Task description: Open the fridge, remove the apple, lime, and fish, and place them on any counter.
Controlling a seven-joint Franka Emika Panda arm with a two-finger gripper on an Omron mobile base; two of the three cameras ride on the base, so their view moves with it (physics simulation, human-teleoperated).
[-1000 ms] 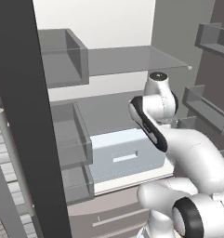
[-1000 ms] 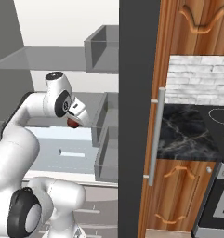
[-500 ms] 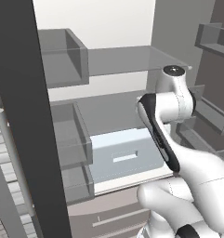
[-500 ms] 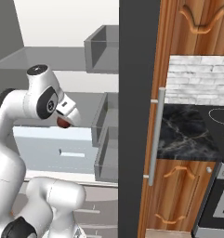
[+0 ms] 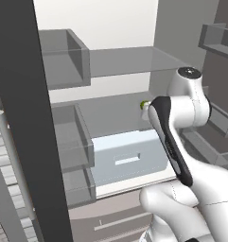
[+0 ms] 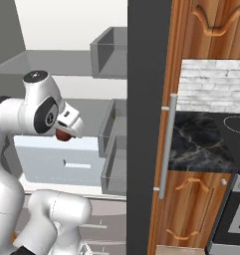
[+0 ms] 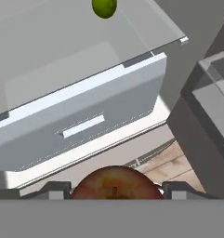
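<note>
The fridge (image 5: 120,61) stands open, showing a white interior with grey shelves. My gripper (image 7: 114,188) is shut on the apple (image 7: 114,180), a dark red round fruit held between the fingertips (image 7: 53,189). From the right base the apple (image 6: 63,135) hangs under the gripper (image 6: 66,130), in front of the middle shelf. The lime (image 7: 104,7) lies on that shelf, farther back; in the left base view the lime (image 5: 144,105) peeks out beside my arm. The fish is hidden. A black marble counter (image 6: 201,144) sits right of the fridge.
A white drawer (image 5: 127,158) sticks out below the middle shelf. Grey bins (image 5: 65,134) line the left door, and more bins (image 5: 219,38) the right door. The dark door edge (image 6: 141,124) with its bar handle (image 6: 166,144) separates me from the wooden cabinets (image 6: 191,209) and a stove (image 6: 236,219).
The arm has drawn back from the shelf toward the base, carrying the apple with it. The lime has stayed where it was.
</note>
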